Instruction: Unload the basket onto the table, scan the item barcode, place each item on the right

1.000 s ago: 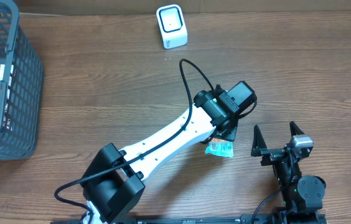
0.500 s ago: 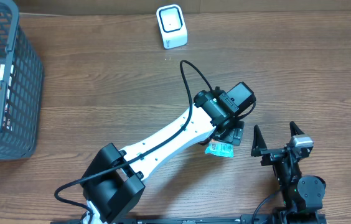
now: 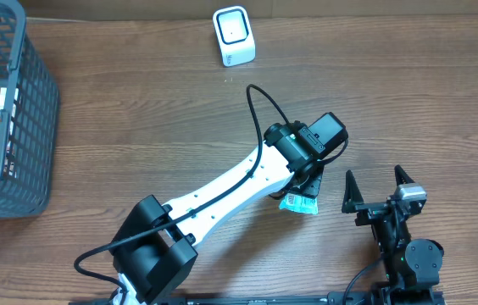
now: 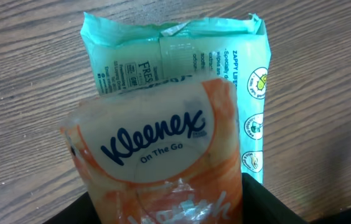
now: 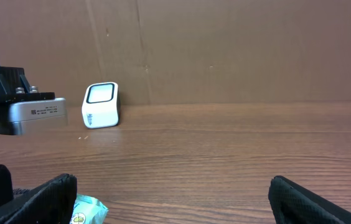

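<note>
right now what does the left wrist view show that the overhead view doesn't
Only left wrist: an orange Kleenex pack overlapping a teal wipes pack, with the print on both readable. Only overhead: the basket, the white scanner and the right claw, which is open. Both: the teal wipes pack and the wooden table.

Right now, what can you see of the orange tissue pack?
The orange tissue pack is soft, shiny plastic wrap with a white oval that reads Kleenex On The Go in blue, facing the camera. It lies partly over a green wipes packet, with the wooden table beneath. The left gripper's black fingers flank its near end. Whether they squeeze it is unclear.
</note>
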### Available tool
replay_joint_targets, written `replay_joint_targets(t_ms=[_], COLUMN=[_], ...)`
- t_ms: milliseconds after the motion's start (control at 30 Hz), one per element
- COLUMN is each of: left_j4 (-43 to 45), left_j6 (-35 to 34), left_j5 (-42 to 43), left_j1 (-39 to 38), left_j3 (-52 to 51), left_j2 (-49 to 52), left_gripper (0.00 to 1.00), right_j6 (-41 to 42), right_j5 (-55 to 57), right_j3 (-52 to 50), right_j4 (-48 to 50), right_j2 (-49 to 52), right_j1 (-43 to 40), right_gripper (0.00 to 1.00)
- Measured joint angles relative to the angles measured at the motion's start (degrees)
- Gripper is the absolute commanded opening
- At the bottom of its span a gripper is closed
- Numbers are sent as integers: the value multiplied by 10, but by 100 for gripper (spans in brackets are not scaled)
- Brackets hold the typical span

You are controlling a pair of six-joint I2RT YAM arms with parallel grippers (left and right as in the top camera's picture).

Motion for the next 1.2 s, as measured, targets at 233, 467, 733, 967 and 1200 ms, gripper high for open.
replay_joint_targets(t_ms=[233,467,733,967,1200], left_j4=[-7,-9,-9,-9,-9], left_j6=[7,35,72,79,80], left_j5=[6,21,29,29,27], left_j1=[1,7,17,28,33], left_j3=[0,0,0,0,0], left_j2=[0,0,0,0,0], left_gripper=[53,56,67,65,58], right_j6=[0,0,0,0,0], right_j5=[0,0,0,0,0], right_j3=[0,0,0,0,0], right_j4=[0,0,0,0,0], right_j2=[0,0,0,0,0], right_j1=[0,0,0,0,0], right_gripper=[100,100,100,100,100])
